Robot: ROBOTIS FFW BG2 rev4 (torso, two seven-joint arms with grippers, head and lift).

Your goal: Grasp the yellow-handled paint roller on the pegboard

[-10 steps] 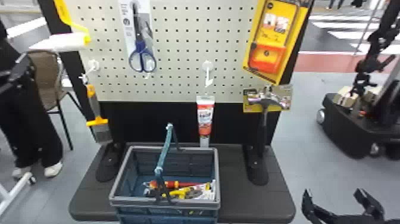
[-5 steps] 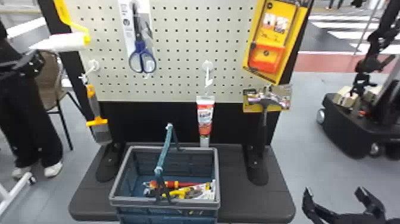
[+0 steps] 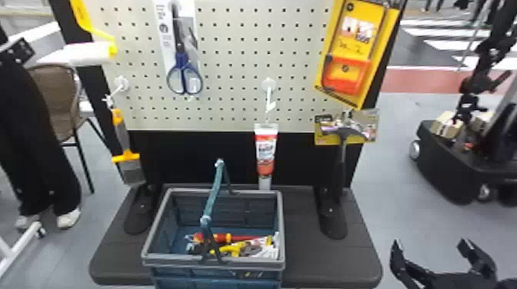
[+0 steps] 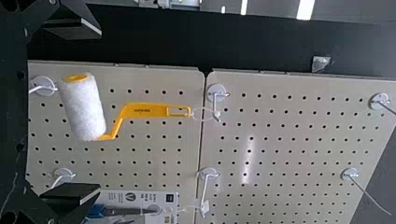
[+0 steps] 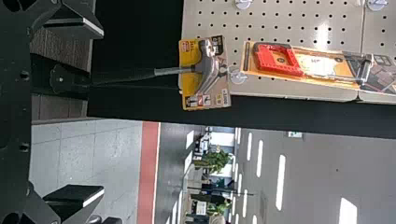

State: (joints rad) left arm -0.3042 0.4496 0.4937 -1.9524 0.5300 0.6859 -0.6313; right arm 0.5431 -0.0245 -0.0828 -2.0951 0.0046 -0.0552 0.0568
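Yellow plastic is what you are aiming for: the paint roller [image 3: 79, 52] is hanging at the far left top corner of the pegboard [image 3: 238, 57], its handle [image 4: 149, 111] dangling from a hook [image 4: 215, 93] by a thin loop. The handle is running up and down, and the white sleeve [image 4: 84, 107] is lying crosswise at its lower end. Your left gripper [image 4: 91, 109] is facing the board with its fingers spread wide. The sleeve is lining up between them, farther off, with nothing touching. Your right gripper [image 3: 431, 249] is waiting low at the near right, past the tabletop [image 3: 327, 261] corner, fingers also spread, well apart from the roller. The left arm is looking like the nearer one. I am judging that it is needing to shift up toward the handle and close across its narrow width.
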